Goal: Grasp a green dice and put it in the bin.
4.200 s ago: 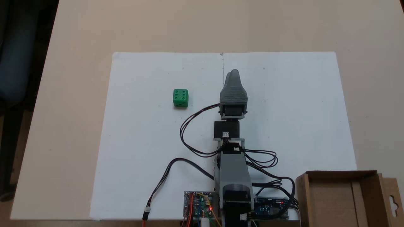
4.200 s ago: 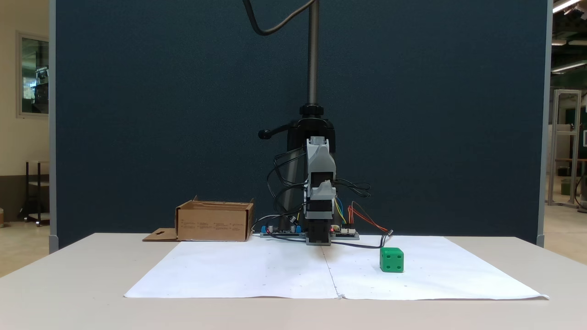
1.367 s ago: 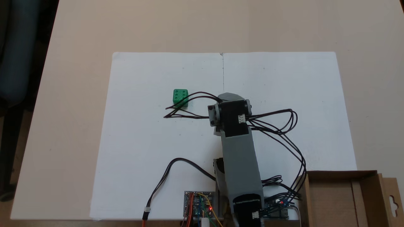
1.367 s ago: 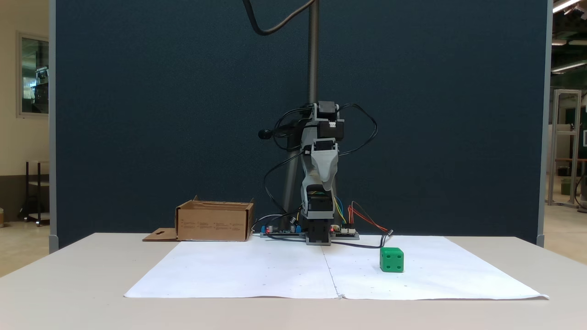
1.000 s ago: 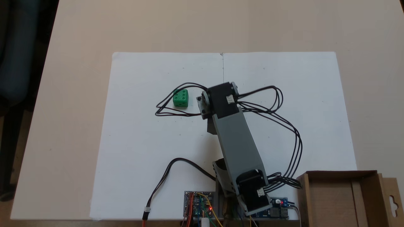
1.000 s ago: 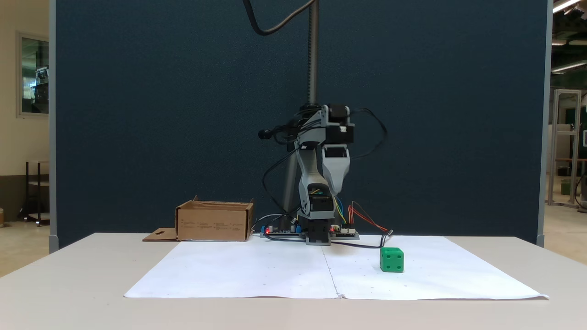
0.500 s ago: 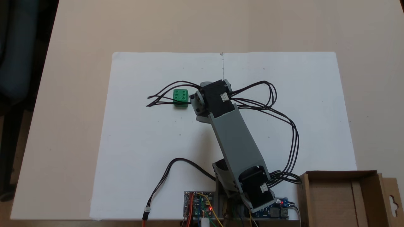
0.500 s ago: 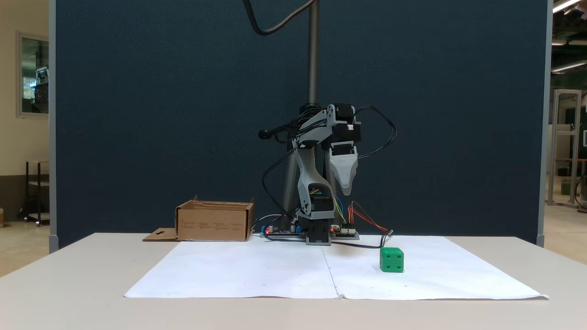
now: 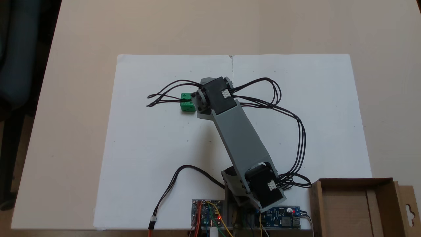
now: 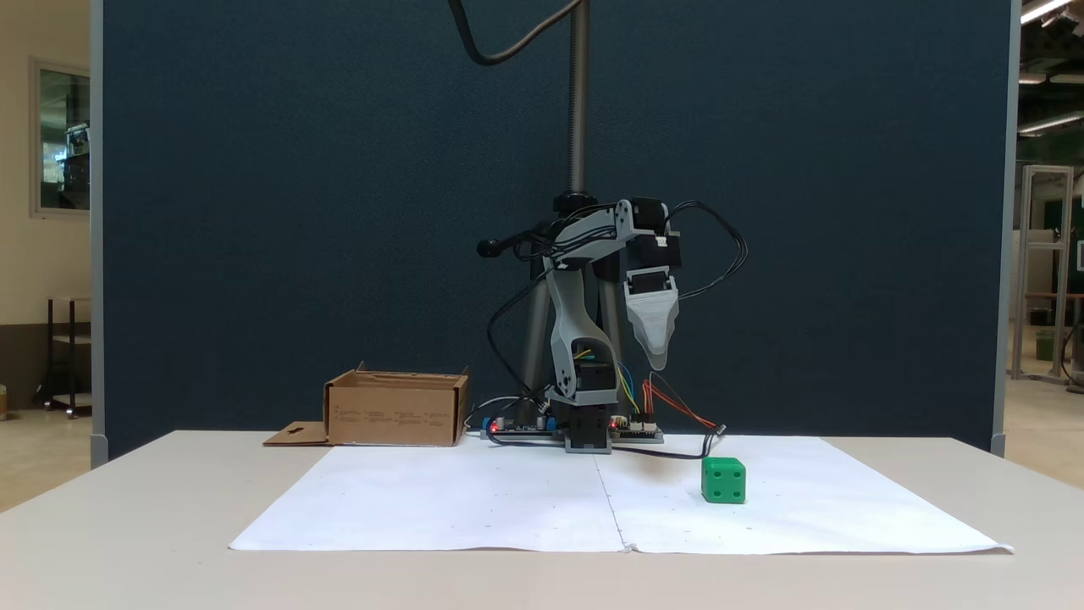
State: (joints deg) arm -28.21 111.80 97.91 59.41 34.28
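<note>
Grey plastic, your tool hangs tip-down high above the white paper, well apart from everything. From the side it reads as one narrow tip, the jaws one behind the other, so you cannot tell if it is released or clenched; nothing hangs from it, as far as this poor angle shows.

Below it and toward the right in that side view, the green dice rests on the paper, untouched. From above, the green dice lies just beside the wrist, partly under it and under the black cables.

Farther out, the bin stands at the counter edge near the arm's base, and I judge it is empty.

So you are only at the approach: descent, grasp, carry and drop remain.
</note>
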